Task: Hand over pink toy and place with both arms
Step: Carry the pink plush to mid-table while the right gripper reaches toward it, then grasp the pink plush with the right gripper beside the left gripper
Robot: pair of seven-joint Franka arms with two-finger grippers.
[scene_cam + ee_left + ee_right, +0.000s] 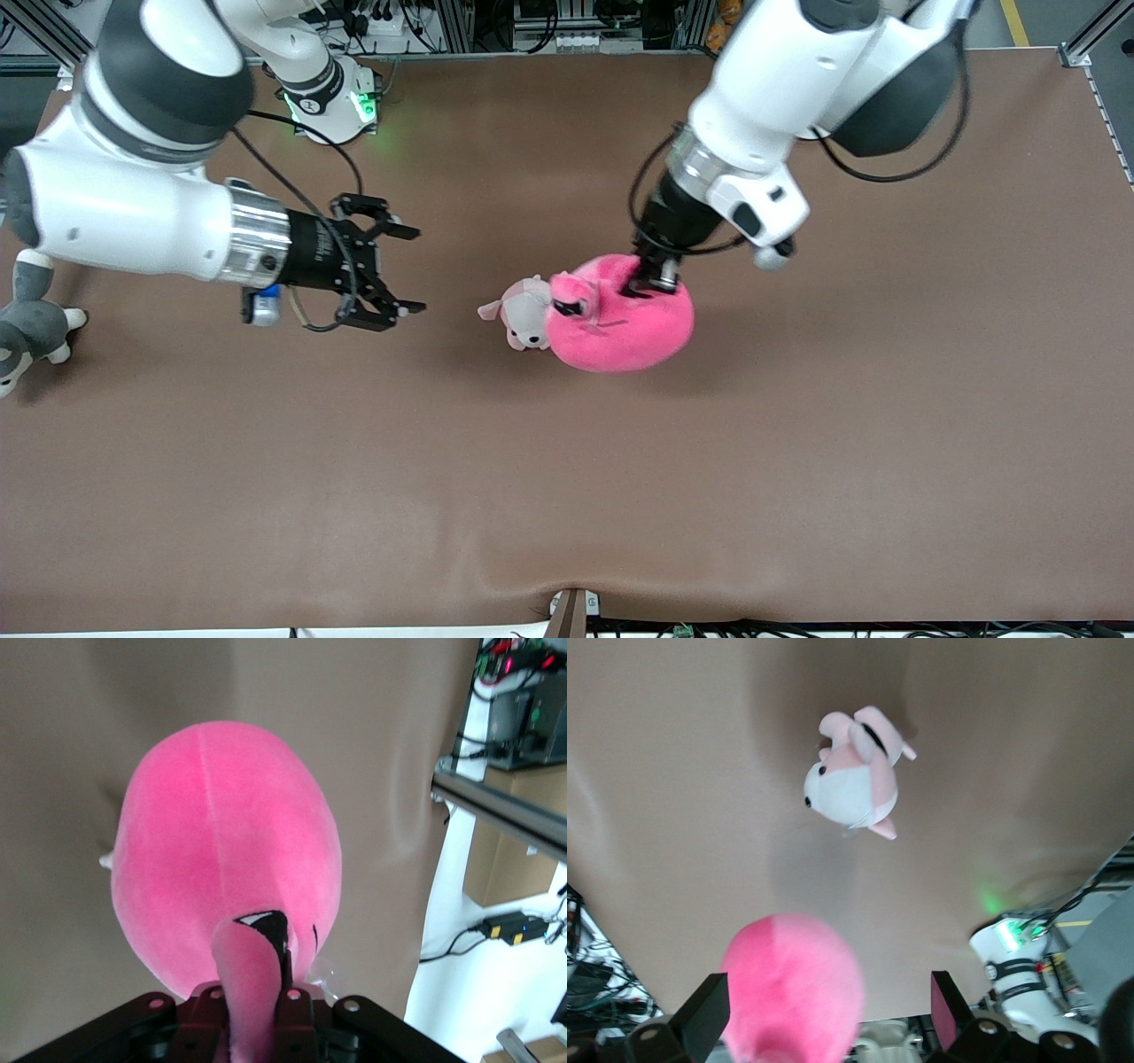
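Left hand (651, 282) clamped on the pink toy (620, 315), fingers pinched shut around a narrow fold of plush at the top. Seen from the left wrist view as a strip of pink fabric squeezed between the black fingers (282, 970), with the round body (226, 846) hanging below. Toy up over the middle of the table (567, 461), apparently lifted clear of it.

Right hand (390, 270) level with the toy, toward the right arm's end of the table from it, well apart, spread wide and holding nothing. From the right wrist view, toy (793, 988) framed between the open fingers (700, 1014).

Small pale pink-and-white plush puppy (523, 315) well below the toy and the right hand, lying on the table. Grey-and-white plush animal (27, 328) at the table edge at the right arm's end, far from the toy.

Risks, as a judgement: thin pinch on soft fabric, so slipping or swinging of the heavy body during the pass. Puppy well below the approach line, so brushing or mistaken grabbing by the right hand unlikely. Release too early, before a firm second grip, likely to drop the toy.
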